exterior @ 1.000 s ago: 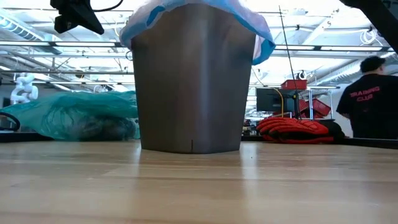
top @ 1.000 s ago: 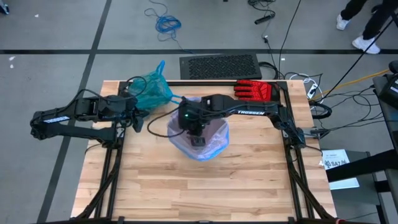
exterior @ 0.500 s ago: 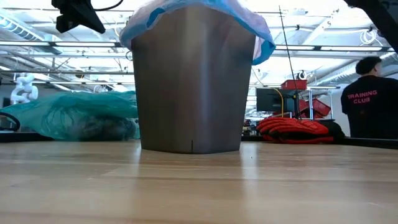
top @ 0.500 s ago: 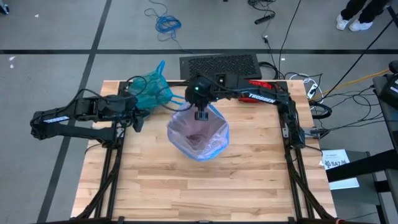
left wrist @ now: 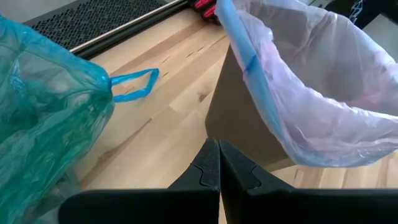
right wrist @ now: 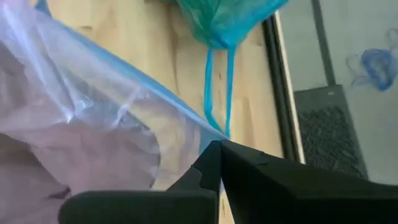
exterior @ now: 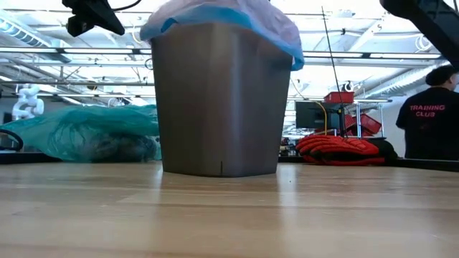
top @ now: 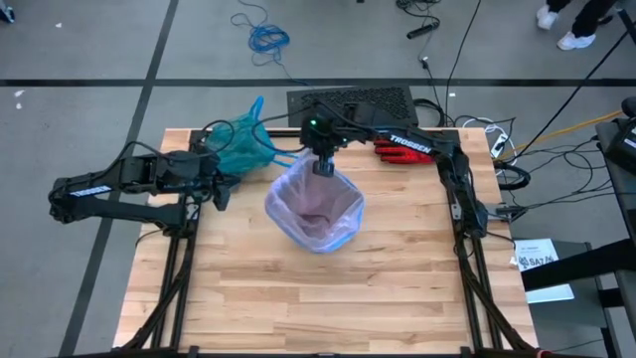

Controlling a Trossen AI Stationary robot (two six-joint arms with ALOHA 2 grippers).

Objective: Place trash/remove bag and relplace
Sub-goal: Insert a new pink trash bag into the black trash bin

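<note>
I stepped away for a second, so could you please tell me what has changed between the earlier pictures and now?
The right pincer rose out of the pink liner, drew back to the bin's far rim and shut there; whether it pinches the liner's edge I cannot tell. The liner's rim shifted slightly. The left pincer, shut, the teal bag, the bin and the red glove stayed put.

Pale wood-plank desk (top: 298,298). Grey bin (exterior: 219,100) stands near its middle, lined with a pink-lilac bag (top: 316,207). Tied teal bag (top: 241,145) lies at the far left edge. Red-and-black glove (top: 407,145) lies at the far edge, right of the bin.
</note>
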